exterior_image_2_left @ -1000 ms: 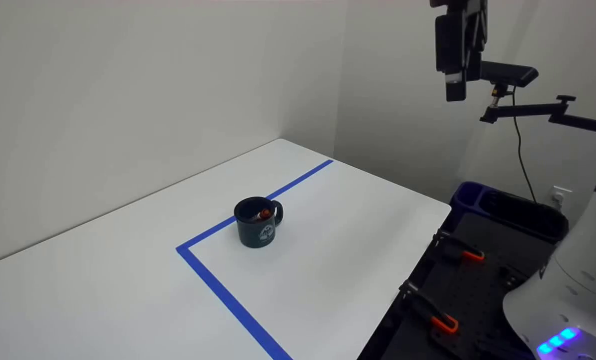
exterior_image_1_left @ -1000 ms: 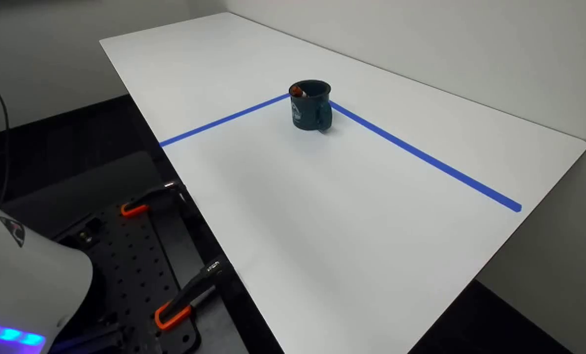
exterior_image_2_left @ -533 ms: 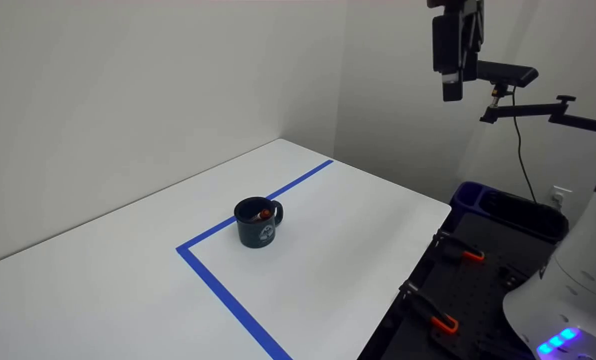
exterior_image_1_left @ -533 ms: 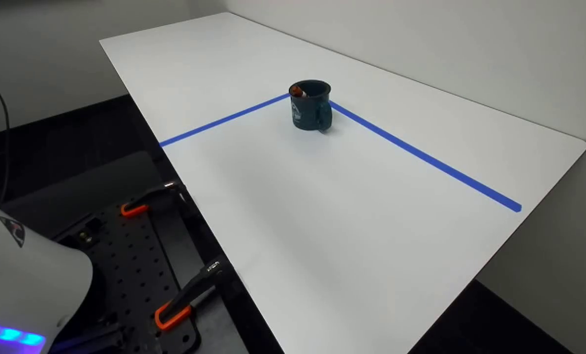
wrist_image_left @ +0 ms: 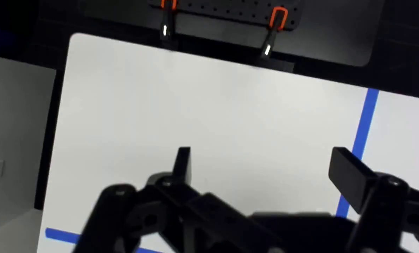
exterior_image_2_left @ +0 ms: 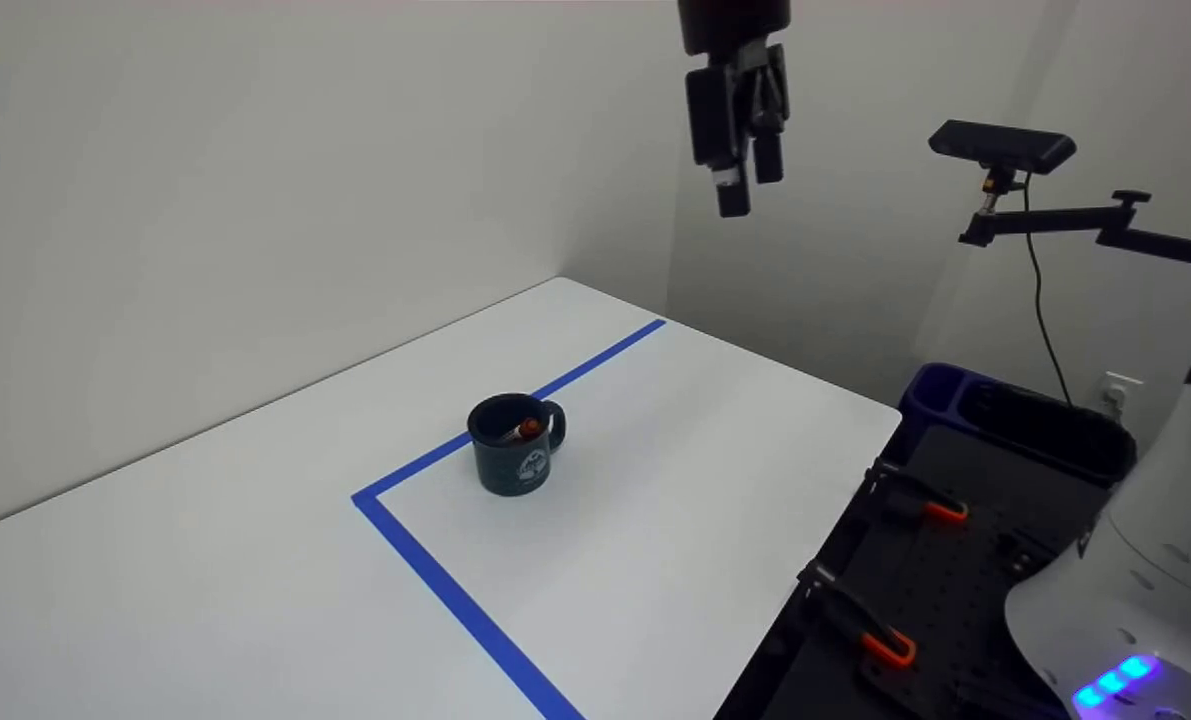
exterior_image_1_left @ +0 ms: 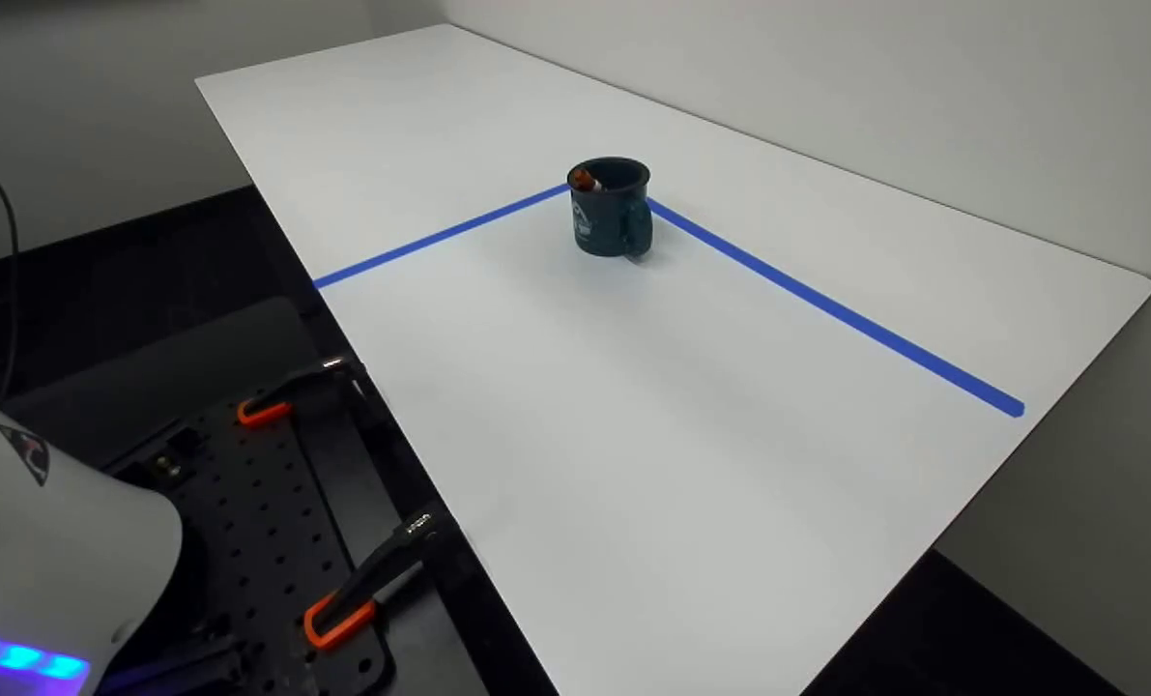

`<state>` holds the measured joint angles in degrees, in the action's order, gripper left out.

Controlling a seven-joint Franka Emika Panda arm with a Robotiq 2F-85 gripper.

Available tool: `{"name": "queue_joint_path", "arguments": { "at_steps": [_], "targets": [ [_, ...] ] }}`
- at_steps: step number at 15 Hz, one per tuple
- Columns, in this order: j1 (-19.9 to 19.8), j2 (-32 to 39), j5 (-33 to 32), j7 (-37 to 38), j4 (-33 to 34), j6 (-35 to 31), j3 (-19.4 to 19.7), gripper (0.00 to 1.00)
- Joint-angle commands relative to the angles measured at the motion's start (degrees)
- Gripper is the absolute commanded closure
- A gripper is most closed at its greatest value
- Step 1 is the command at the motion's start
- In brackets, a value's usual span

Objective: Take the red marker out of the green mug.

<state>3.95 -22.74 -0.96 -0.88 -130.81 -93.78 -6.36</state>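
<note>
The dark teal green mug [exterior_image_1_left: 606,230] stands upright on the white table in both exterior views [exterior_image_2_left: 503,468]. The red marker [exterior_image_1_left: 585,181] leans inside it, its red end just at the rim [exterior_image_2_left: 530,429]; its lower part is hidden in the mug. My gripper [exterior_image_2_left: 752,180] hangs high above the table, to the right of the mug in an exterior view, well apart from it. In the wrist view the gripper [wrist_image_left: 260,160] is wide open with only bare table between its fingers. The mug and marker are out of the wrist view.
Blue tape lines [exterior_image_1_left: 836,309] mark the table [exterior_image_1_left: 681,435] beside and behind the mug. A wall [exterior_image_2_left: 305,200] runs along the far edge. Black clamps with orange ends [exterior_image_1_left: 362,585] hold the near edge. A camera on a stand [exterior_image_2_left: 1003,147] and a dark blue bin [exterior_image_2_left: 930,390] are off the table.
My gripper has moved left in an exterior view, closer to the mug but still high, and has turned so both fingers show. The mug and marker have not moved.
</note>
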Motion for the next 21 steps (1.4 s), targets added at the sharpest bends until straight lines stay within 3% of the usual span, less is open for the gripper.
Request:
{"name": "queue_joint_path", "arguments": {
  "at_steps": [1, 8, 14, 21],
  "targets": [
    [1.6, 14.0, 2.1, 2.1, 9.4, -3.6, -1.0, 0.00],
    [4.7, 31.2, 5.4, 13.7, 17.4, -11.7, -2.8, 0.00],
    [6.8, 40.4, 4.8, 22.7, 20.2, -20.4, -1.7, 0.00],
    [6.7, 49.2, 3.4, 21.5, 26.9, -20.2, 0.8, 0.00]
  ]
}}
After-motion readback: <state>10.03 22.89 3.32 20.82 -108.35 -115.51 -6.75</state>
